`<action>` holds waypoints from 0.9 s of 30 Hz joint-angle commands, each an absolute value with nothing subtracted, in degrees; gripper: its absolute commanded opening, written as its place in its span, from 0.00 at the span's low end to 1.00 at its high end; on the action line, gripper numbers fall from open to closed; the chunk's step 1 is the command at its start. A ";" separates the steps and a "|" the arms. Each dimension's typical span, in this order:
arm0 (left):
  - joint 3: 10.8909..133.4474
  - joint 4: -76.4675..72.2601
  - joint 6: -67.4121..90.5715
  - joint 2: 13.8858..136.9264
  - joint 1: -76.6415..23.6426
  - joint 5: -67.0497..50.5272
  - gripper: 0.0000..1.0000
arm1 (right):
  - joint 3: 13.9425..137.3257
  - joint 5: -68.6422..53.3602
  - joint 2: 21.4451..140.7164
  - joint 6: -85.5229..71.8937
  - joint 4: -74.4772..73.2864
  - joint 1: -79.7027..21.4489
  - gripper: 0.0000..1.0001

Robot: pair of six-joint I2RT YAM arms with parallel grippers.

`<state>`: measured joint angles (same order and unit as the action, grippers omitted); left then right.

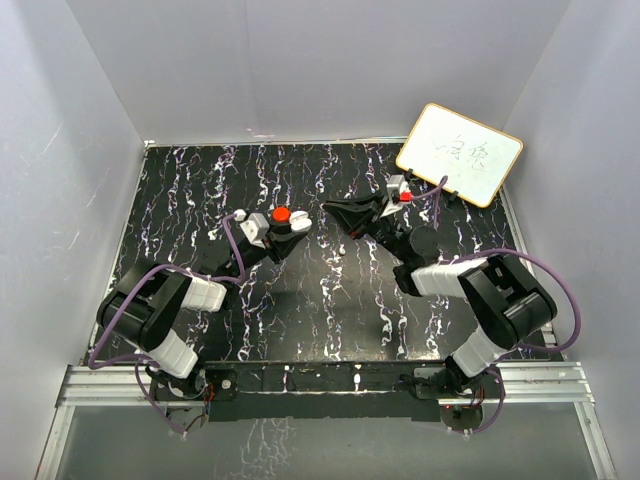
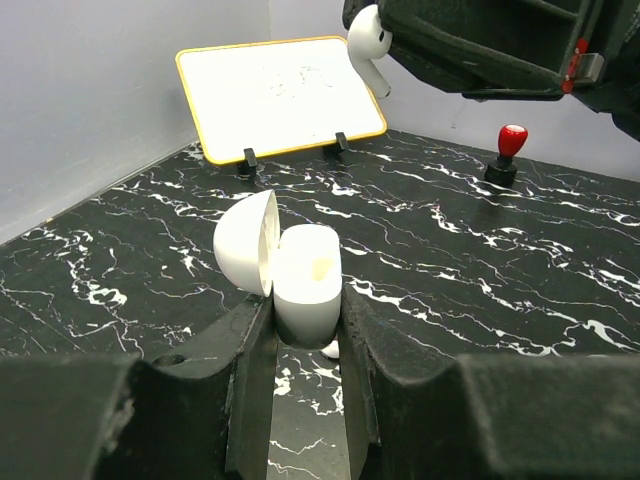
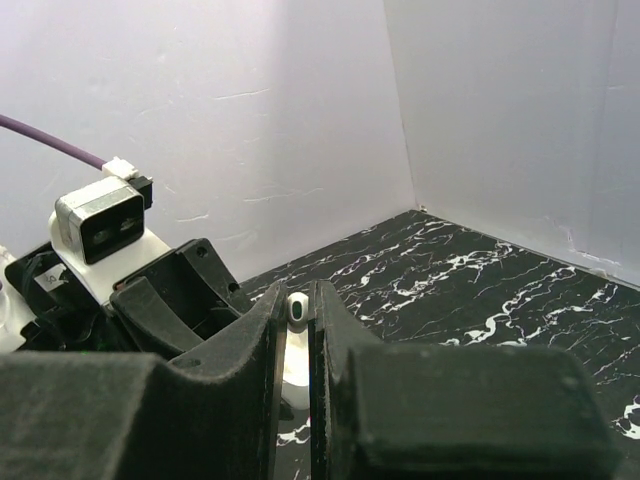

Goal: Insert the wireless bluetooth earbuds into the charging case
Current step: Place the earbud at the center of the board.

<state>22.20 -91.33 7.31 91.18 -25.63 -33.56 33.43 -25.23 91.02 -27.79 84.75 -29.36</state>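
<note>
The charging case is white, its lid swung open to the left. My left gripper is shut on its lower body and holds it upright well above the black marble table. My right gripper is shut on a white earbud. In the left wrist view that earbud hangs stem-down, above and behind the case. A small white piece shows under the case; I cannot tell what it is. In the top view the left gripper and right gripper nearly meet at mid-table.
A white board with a yellow frame leans on stands at the back right; it also shows in the left wrist view. A small red knob on a dark base stands on the table behind. Grey walls enclose the table.
</note>
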 commanded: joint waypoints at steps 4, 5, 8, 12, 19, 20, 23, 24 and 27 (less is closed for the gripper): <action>24.31 -102.30 8.92 90.45 -26.56 -31.73 0.00 | 33.82 -20.16 92.65 -24.65 96.74 -32.79 0.00; 24.51 -102.30 9.04 90.58 -26.81 -31.50 0.00 | 33.87 -19.79 93.48 -24.69 97.98 -33.19 0.00; 25.01 -102.30 9.15 90.91 -27.55 -31.22 0.00 | 33.84 -19.32 96.26 -24.67 103.10 -34.26 0.00; 25.36 -102.30 9.36 90.96 -28.33 -31.23 0.00 | 34.69 -18.97 98.66 -22.47 103.99 -35.74 0.00; 24.79 -102.29 8.72 90.96 -28.73 -30.59 0.00 | 34.75 -17.50 97.30 -19.65 103.98 -37.03 0.00; 24.79 -102.35 8.63 91.02 -28.72 -30.49 0.00 | 34.72 -17.43 97.10 -19.39 103.99 -37.07 0.00; 24.76 -102.30 8.62 91.24 -28.73 -30.13 0.00 | 34.46 -17.07 96.35 -19.57 104.02 -37.09 0.00; 24.85 -102.30 8.66 91.30 -28.74 -30.13 0.00 | 34.40 -16.84 96.12 -19.76 103.98 -37.01 0.00; 25.04 -102.31 8.81 91.58 -28.74 -30.29 0.00 | 34.55 -16.53 95.42 -20.27 103.99 -37.03 0.00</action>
<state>23.49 -90.35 9.02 91.72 -28.36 -30.72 33.58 -17.65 98.06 -21.08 84.86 -36.71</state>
